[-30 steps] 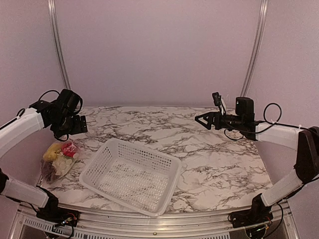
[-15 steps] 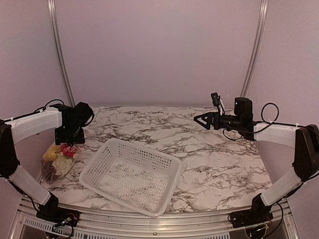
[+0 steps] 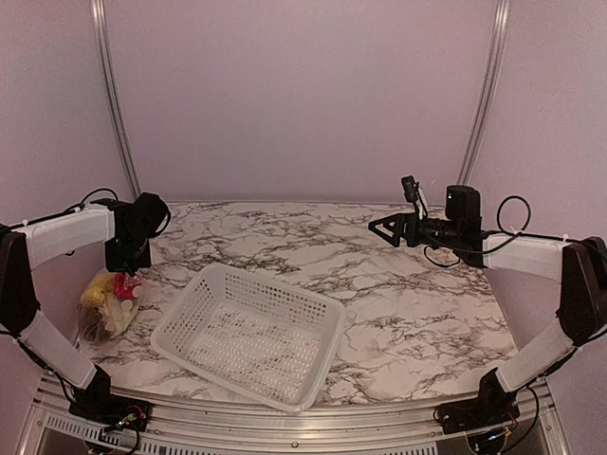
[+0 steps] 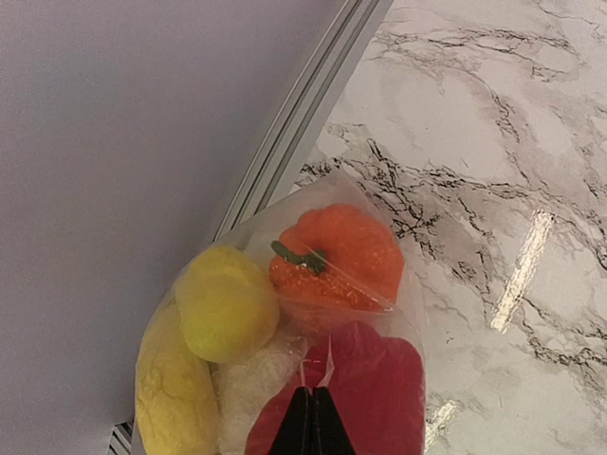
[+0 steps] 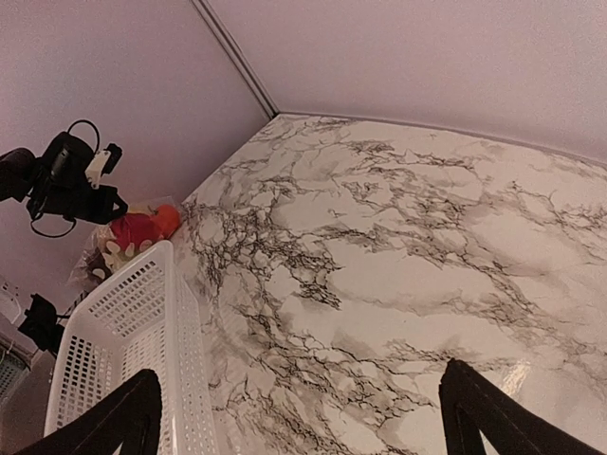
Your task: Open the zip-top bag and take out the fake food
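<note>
Opening step: our left tool (image 4: pixel 310 422) pinches the film of the zip-top bag (image 4: pixel 403 313), fake food (image 4: pixel 228 303) inside, at the left edge of the worktop (image 3: pixel 398 284); next we need the spread right tool (image 3: pixel 384 228) on the opposite lip.

White perforated basket (image 3: pixel 248 334) on the marble-patterned table (image 3: pixel 417 313), near its front edge

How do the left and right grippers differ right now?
The left gripper is shut, pinching the zip-top bag; the right gripper is open, holding nothing. The left points down near the table edge; the right hangs level above its right side. Both are black.
</note>
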Action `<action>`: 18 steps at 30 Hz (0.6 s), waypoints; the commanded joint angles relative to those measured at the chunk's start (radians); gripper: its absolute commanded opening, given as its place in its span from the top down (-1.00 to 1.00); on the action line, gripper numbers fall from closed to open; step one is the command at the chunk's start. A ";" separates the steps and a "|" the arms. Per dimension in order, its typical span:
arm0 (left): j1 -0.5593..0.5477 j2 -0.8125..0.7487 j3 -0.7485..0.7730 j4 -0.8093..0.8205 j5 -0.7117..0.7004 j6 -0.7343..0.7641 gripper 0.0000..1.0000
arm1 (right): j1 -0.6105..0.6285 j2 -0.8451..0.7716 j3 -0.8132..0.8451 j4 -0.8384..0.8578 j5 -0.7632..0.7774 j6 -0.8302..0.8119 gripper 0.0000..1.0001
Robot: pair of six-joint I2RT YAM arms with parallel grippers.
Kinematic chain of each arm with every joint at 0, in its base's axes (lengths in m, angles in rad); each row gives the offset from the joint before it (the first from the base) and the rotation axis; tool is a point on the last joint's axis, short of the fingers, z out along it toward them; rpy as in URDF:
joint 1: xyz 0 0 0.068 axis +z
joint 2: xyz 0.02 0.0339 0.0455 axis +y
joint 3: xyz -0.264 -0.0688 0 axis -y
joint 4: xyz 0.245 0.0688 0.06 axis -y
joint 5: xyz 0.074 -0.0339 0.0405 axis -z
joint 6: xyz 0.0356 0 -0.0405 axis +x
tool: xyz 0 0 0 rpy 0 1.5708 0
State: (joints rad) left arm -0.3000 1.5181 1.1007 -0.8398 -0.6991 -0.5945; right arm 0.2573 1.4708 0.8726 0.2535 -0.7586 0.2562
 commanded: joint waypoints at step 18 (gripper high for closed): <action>-0.106 0.250 0.524 0.400 0.314 0.413 1.00 | -0.023 0.008 -0.017 0.102 -0.020 0.056 -0.97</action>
State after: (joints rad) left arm -0.3592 1.7096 1.5322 -0.6037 -0.5003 -0.2840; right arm 0.2432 1.4734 0.8593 0.3191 -0.7692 0.2909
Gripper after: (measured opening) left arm 0.005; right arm 0.987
